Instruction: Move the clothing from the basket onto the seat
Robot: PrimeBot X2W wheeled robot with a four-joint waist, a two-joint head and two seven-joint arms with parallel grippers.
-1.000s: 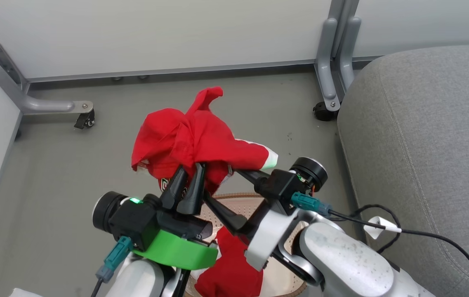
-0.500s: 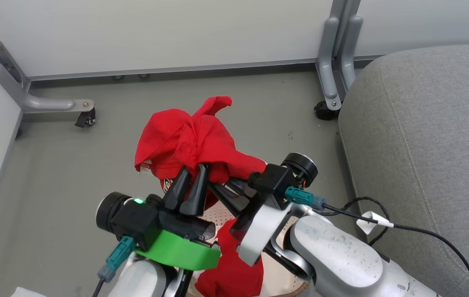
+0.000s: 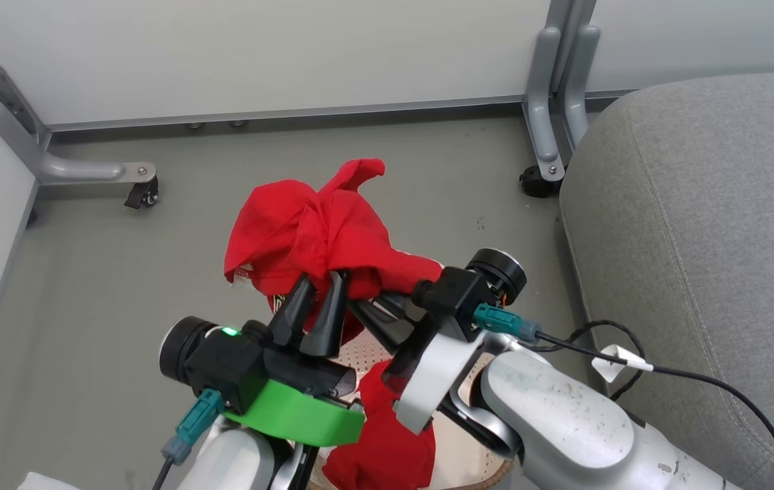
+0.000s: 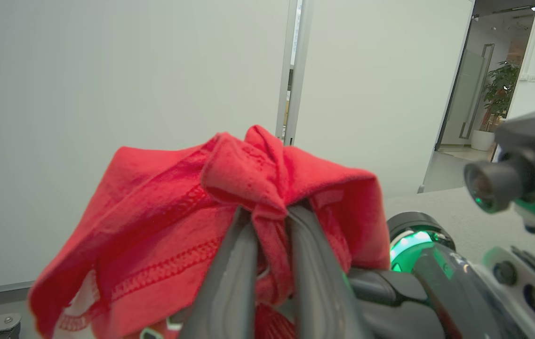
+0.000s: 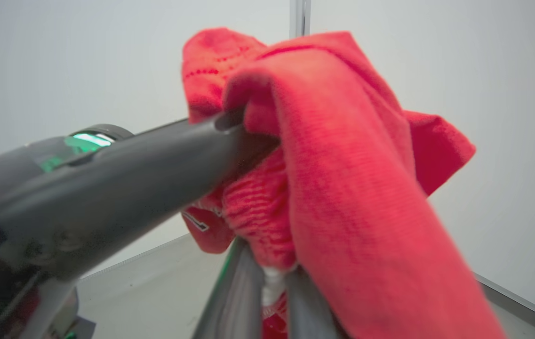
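A bunch of red clothing [image 3: 315, 228] hangs in the air above the basket [image 3: 489, 473], with both grippers on it. My left gripper [image 3: 323, 280] is shut on a fold of the cloth; in the left wrist view [image 4: 269, 214] the red fabric [image 4: 163, 212] is pinched between the two fingers. My right gripper [image 3: 367, 305] reaches in from the right, shut on the same bundle; in the right wrist view [image 5: 272, 270] a white trim strip sits between its fingers under the red cloth [image 5: 342, 165]. More red clothing [image 3: 380, 442] lies in the basket. The grey seat [image 3: 700, 204] is at the right.
Grey partition legs on castors stand at the back left [image 3: 138, 184] and back right [image 3: 550, 136], in front of white panels. A black cable with a white tag [image 3: 615, 361] runs from my right wrist past the seat's edge. Grey floor lies beyond the basket.
My right gripper, open a second ago, has moved left and shut on the red bundle. The white-trimmed sleeve end is now tucked in. My left gripper still holds its fold.
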